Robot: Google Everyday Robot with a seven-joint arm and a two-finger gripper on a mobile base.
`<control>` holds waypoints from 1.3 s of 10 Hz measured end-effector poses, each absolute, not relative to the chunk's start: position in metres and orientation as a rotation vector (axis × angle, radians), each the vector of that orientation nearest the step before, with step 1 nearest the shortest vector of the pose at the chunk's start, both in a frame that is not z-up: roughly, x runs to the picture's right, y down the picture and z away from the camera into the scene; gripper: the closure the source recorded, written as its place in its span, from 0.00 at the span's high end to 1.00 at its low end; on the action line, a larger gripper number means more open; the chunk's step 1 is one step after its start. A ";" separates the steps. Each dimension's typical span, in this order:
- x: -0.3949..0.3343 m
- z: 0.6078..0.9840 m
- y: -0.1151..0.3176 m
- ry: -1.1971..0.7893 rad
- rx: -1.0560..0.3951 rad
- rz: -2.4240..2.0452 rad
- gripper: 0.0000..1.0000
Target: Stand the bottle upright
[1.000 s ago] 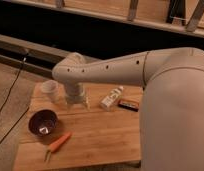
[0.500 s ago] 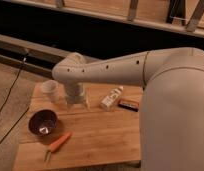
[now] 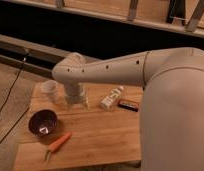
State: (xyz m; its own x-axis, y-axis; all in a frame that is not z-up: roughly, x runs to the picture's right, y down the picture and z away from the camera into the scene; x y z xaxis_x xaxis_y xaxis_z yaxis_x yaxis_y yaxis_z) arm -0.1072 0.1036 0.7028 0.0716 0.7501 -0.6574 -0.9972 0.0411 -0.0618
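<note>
Cream arm sweeps over the wooden surface. The gripper hangs high btw. the cup & the bottle, jaws spread, nothing in them. Bottle lies on its side just beside the gripper, away from the cup. Prob. light, thin clear plastic, slick & apt to roll or dent, so I'd pinch the labelled mid-body, gently.
</note>
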 end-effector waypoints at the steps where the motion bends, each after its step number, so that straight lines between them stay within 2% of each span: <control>1: -0.108 0.703 0.103 0.525 -0.598 1.439 0.65; 7: -0.106 0.731 0.084 0.531 -0.678 1.568 0.65; 13: -0.081 0.806 0.050 0.505 -0.654 1.602 0.65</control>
State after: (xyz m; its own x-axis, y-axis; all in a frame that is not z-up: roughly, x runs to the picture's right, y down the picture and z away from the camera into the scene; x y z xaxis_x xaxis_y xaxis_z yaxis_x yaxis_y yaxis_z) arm -0.0809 0.0502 0.8062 -0.0682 0.7400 -0.6691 -0.9900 -0.1333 -0.0466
